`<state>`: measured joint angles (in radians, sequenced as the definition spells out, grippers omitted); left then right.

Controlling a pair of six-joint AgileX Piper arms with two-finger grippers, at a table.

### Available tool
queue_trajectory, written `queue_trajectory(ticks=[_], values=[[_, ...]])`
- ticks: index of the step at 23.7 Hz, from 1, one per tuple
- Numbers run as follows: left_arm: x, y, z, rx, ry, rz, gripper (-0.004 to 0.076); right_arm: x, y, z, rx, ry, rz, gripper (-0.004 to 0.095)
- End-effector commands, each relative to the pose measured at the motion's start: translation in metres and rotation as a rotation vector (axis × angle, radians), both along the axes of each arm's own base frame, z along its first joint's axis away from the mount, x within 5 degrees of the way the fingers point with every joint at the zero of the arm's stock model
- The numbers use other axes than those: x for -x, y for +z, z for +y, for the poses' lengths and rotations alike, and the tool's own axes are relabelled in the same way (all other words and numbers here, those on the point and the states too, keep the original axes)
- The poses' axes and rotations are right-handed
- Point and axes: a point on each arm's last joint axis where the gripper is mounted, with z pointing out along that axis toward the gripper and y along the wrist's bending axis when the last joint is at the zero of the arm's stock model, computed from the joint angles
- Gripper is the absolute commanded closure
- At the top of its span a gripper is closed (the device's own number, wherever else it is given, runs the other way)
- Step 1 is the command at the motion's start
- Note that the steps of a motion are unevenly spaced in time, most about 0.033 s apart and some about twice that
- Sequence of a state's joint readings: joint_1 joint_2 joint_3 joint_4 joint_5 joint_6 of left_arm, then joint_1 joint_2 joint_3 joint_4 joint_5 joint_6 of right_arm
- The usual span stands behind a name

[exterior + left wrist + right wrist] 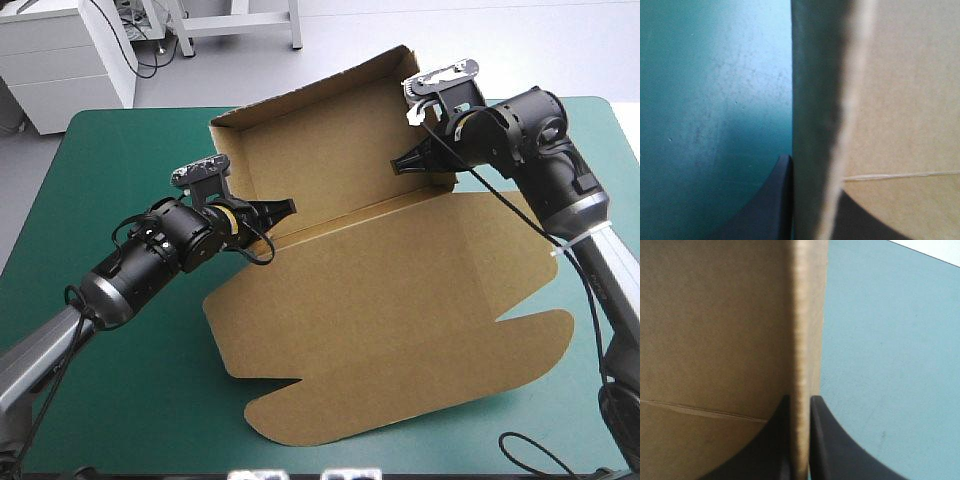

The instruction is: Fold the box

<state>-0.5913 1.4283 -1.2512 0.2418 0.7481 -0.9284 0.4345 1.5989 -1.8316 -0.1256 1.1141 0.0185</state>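
While the box [400,300] is held up at a tilt over the teal-green cover [120,170], its far half raised into a back wall and two side walls and its near half flat as a lid, I hold it at both ends. My left gripper [285,208] is pinched almost closed on the near end of the left side wall, the board's edge between my black fingers. My right gripper [400,165] is clamped the same way on the right side wall. I judge the step in hand to be carrying the already formed box over the cover. As I read it, the next move calls for letting go of both walls. Until then the pressure should be even from both sides, so the board neither buckles nor skids.
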Motion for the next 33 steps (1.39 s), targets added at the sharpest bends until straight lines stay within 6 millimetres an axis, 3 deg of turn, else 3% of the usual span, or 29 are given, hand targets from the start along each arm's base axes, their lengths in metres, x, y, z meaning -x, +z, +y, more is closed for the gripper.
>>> queue_trajectory(ticks=[1,4,7,11,16,18,25,33], values=[[0.002,0.022,0.003,-0.048,-0.060,-0.114,0.0731,0.010,0.027,-0.009,-0.010,-0.022,-0.117,0.0908],[0.003,0.020,0.004,-0.110,-0.105,-0.110,0.0731,0.003,0.019,-0.008,0.004,-0.055,-0.090,0.0908],[0.002,0.036,0.002,-0.198,-0.218,-0.112,0.0731,-0.013,-0.003,-0.015,-0.005,-0.156,0.027,0.0908],[-0.026,0.061,0.003,-0.271,-0.201,-0.077,0.0731,-0.035,-0.041,-0.026,-0.051,-0.186,0.249,0.0908],[-0.078,0.034,0.006,-0.143,-0.247,0.078,0.0731,-0.042,-0.075,-0.027,-0.002,-0.196,0.350,0.0908],[-0.086,0.021,0.008,-0.137,-0.236,0.133,0.0731,-0.043,-0.086,-0.026,0.008,-0.197,0.385,0.0908],[-0.100,-0.009,0.007,-0.215,-0.232,0.228,0.0731,-0.047,-0.116,-0.023,0.018,-0.196,0.468,0.0908],[-0.106,-0.025,0.006,-0.246,-0.233,0.277,0.0731,-0.052,-0.135,-0.018,0.006,-0.193,0.523,0.0927]])
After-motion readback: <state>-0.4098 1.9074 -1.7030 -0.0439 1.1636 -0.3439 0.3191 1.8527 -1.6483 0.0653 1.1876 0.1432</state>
